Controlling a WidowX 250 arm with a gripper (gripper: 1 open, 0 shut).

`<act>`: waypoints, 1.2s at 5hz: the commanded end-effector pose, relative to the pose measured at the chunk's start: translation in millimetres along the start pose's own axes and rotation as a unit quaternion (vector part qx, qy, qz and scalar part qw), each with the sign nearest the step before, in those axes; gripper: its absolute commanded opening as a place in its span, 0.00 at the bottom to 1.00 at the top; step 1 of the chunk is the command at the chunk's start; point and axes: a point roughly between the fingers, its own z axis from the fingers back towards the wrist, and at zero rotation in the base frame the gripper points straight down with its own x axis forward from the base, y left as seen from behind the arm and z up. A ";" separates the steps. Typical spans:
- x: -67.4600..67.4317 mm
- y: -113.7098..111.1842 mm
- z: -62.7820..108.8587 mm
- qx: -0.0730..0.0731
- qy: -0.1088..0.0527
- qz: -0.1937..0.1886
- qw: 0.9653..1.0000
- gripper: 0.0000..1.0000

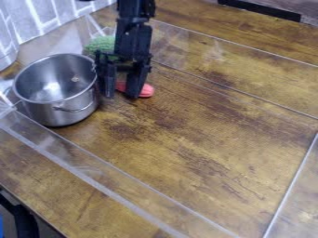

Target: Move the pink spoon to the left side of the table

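Observation:
The pink spoon (145,90) lies on the dark wood table (211,121) just right of the steel pot (56,88). Only its pinkish-red handle end shows; the rest is hidden behind the gripper. My black gripper (122,89) is lowered over the spoon, its fingers (134,85) pointing down and standing apart, one on each side of the spoon. I cannot tell whether they touch it.
A green knobbly scrubber (99,44) lies behind the gripper near the back. A clear plastic raised edge (149,191) runs along the front and sides of the table. A tiled wall is at the far left.

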 end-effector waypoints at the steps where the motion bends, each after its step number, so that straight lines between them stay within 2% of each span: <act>1: -4.2 -14.5 7.7 0.031 0.010 0.008 0.999 0.00; 3: -14.0 -7.2 15.9 0.044 -0.010 0.059 0.997 0.00; 4: -8.5 -7.7 31.6 0.058 -0.029 0.068 0.996 1.00; 6: 7.6 1.4 46.8 0.079 -0.062 0.062 0.993 1.00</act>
